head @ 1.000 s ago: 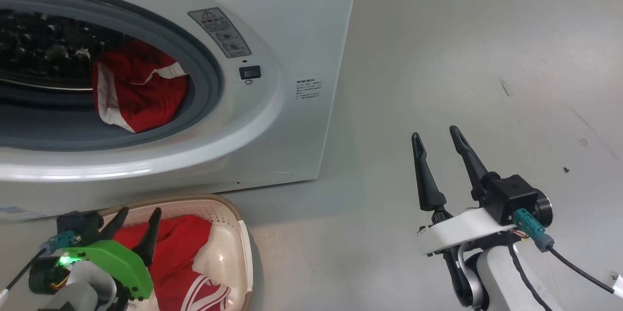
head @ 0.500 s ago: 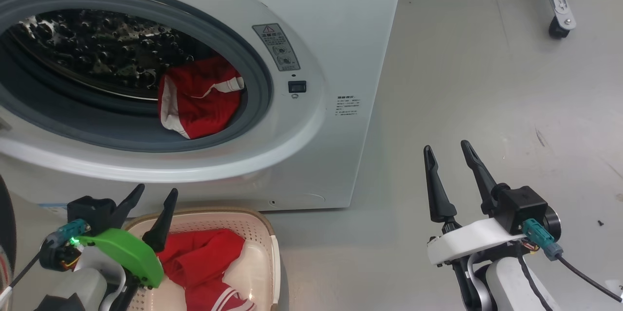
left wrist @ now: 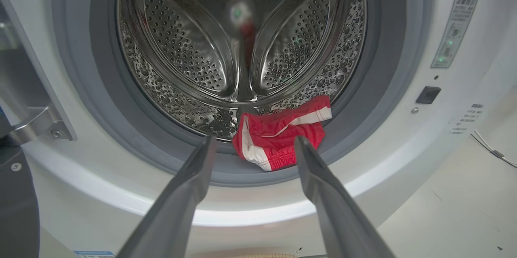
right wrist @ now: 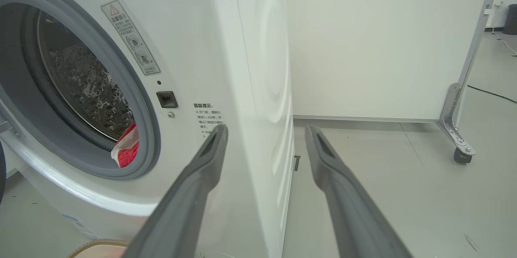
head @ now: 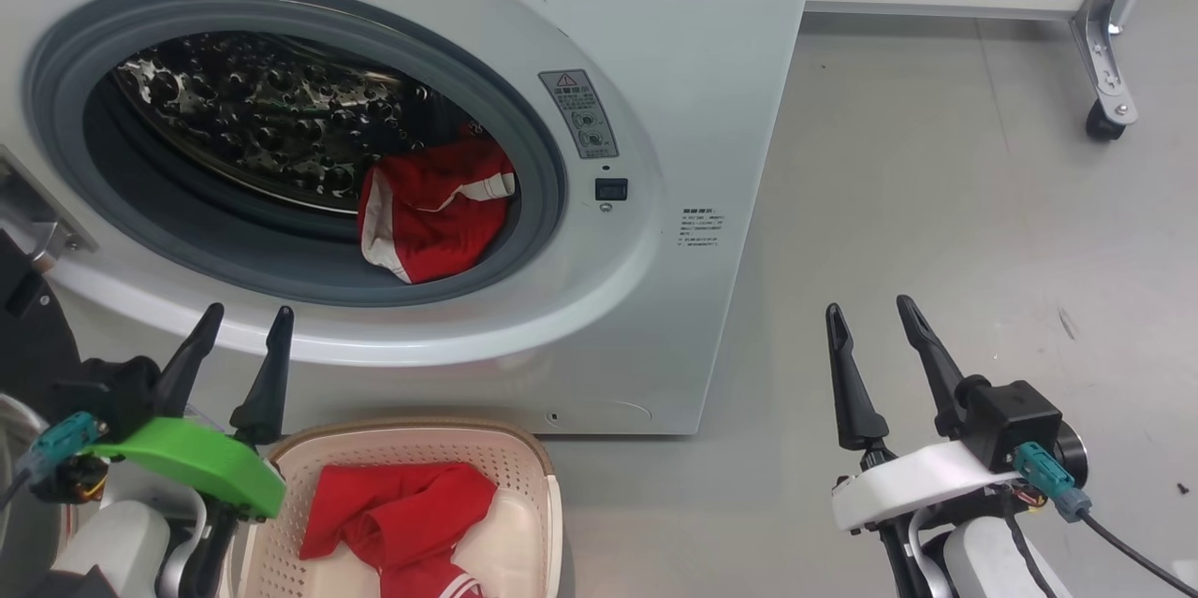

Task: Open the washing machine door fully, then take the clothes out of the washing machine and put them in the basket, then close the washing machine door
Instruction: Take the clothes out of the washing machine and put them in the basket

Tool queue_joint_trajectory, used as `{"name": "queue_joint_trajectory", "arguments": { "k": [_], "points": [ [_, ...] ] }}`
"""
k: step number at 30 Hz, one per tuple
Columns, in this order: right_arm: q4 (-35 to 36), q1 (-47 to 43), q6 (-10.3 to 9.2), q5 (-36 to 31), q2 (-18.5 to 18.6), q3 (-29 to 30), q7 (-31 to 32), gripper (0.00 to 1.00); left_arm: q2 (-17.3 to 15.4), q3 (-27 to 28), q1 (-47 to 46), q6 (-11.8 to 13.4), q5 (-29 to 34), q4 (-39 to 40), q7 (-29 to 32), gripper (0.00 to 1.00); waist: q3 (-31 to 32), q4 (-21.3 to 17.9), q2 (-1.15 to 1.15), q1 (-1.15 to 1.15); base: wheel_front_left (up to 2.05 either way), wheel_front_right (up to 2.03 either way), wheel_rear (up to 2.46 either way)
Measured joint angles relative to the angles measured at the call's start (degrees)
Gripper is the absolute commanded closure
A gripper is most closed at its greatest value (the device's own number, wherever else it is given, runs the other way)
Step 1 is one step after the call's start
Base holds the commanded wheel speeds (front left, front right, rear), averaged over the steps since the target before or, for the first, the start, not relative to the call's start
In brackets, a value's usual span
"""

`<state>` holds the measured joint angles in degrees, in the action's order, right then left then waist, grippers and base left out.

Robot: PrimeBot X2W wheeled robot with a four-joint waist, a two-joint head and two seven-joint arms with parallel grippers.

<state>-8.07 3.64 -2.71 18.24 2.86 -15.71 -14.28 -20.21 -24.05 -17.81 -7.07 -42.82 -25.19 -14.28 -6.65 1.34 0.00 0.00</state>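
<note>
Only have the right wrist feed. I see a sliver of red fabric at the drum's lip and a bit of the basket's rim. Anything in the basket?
Observer: Yes. In the head view, the cream perforated plastic basket holds a red garment with white stripes.
Operator: How much is left in the drum?
Observer: One bright red garment with white trim. It lies at the front lip and overlaps the grey rubber ring.
Operator: Left gripper?
Observer: The left gripper is open and empty. It sits above the basket's left end, outside the drum, with its fingers aimed at that garment.
</note>
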Motion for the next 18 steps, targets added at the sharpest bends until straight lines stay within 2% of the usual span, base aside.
{"name": "queue_joint_trajectory", "arguments": {
  "k": [18],
  "points": [
    [0.3,-1.9,1.65,0.0,0.0,0.1,0.0,0.0,4.0,6.7,9.2,1.8,5.3,7.4,0.0,0.0,1.6,-0.4,0.0,0.0,0.0,0.0,0.0]
  ]
}}
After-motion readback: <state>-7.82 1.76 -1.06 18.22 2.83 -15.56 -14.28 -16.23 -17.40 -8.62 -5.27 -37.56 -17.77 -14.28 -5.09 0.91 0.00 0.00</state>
